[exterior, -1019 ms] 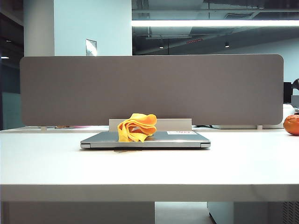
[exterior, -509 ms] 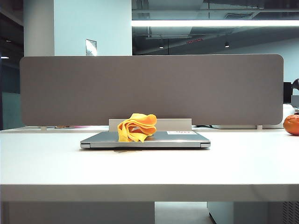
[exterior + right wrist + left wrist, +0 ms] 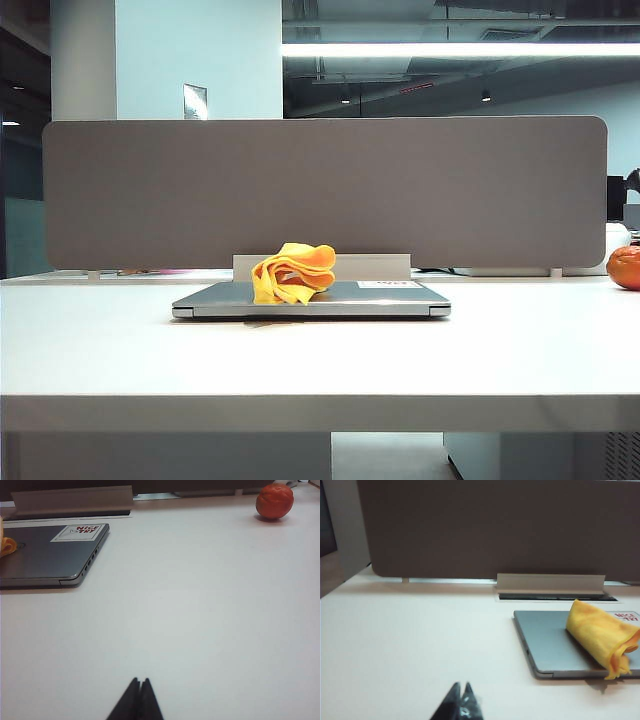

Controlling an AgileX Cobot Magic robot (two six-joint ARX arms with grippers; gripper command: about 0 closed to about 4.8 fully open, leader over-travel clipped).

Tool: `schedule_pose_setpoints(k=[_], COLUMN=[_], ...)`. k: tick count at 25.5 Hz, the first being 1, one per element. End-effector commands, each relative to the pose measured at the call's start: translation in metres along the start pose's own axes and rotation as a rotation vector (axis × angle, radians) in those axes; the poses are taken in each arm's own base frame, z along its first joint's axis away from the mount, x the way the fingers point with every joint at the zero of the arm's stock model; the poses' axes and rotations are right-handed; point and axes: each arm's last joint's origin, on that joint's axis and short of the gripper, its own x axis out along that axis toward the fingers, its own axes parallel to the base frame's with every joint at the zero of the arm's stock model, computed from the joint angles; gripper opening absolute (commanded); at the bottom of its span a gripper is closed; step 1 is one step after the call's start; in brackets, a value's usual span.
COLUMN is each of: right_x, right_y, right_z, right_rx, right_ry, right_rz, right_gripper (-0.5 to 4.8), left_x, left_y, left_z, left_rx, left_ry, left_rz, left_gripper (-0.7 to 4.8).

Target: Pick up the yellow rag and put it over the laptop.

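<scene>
The white table (image 3: 320, 360) fills the lower frame of the exterior view. At its centre lies the closed laptop (image 3: 330, 297), the bunched yellow rag (image 3: 291, 274) on its lid. Left gripper (image 3: 460, 702) and right gripper (image 3: 137, 700) hover over bare tabletop, jaws pressed together, empty.

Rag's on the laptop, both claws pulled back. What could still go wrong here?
1. The yellow rag sits bunched on the left part of the laptop, with most of the lid and the sticker bare; the cover may count as incomplete.
2. A rag corner droops over the laptop's front edge, so it might slide off.
3. The left claw and the right claw are shut over the table; redoing needs a fresh grasp.
</scene>
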Motion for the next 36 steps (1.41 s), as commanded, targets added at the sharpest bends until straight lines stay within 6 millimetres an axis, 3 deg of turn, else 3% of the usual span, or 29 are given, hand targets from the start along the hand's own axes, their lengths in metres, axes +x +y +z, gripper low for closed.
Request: schedule_pose_setpoints(k=[1,9,36], right_x=[0.0,0.0,0.0], right_y=[0.0,0.0,0.0], right_z=[0.0,0.0,0.0], right_rx=[-0.003,-0.003,-0.003], right_ry=[-0.007,-0.007,-0.007], right_rz=[0.0,0.0,0.0], right_gripper=[-0.01,-0.01,-0.01], left_x=[-0.002,-0.006,-0.006], left_y=[0.002,0.002,0.002], left_z=[-0.01,-0.028,-0.028], left_rx=[-0.01,-0.01,0.008], left_ry=[-0.023,-0.017,-0.011], left_rz=[0.029,0.037,0.034], left_gripper=[-0.06,-0.06,-0.06])
